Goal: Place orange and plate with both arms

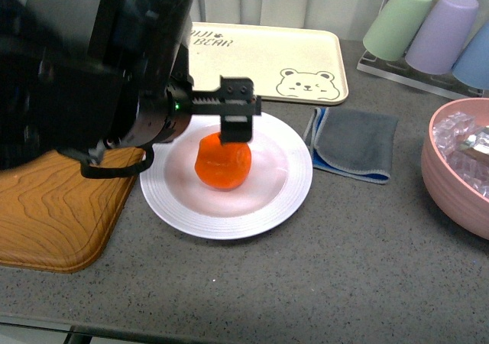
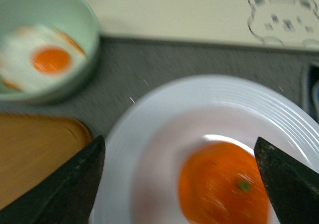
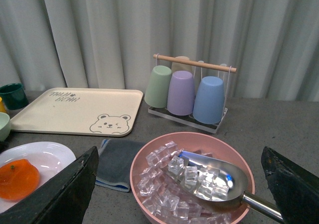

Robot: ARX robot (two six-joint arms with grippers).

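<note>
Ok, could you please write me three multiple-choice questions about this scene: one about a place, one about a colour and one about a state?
1. Where does the orange lie?
A. on the bear tray
B. on the plate
C. on the grey cloth

2. What colour is the bowl that holds the ice cubes?
A. pink
B. mint green
C. blue

3. How is the left claw?
A. shut on the orange
B. shut on nothing
C. open

Answers:
1 B: the orange sits in the middle of the plate.
2 A: the wall and rim of the bowl are pink in both the front and right wrist views.
3 C: its fingers stand wide apart, one on each side of the orange.
</note>
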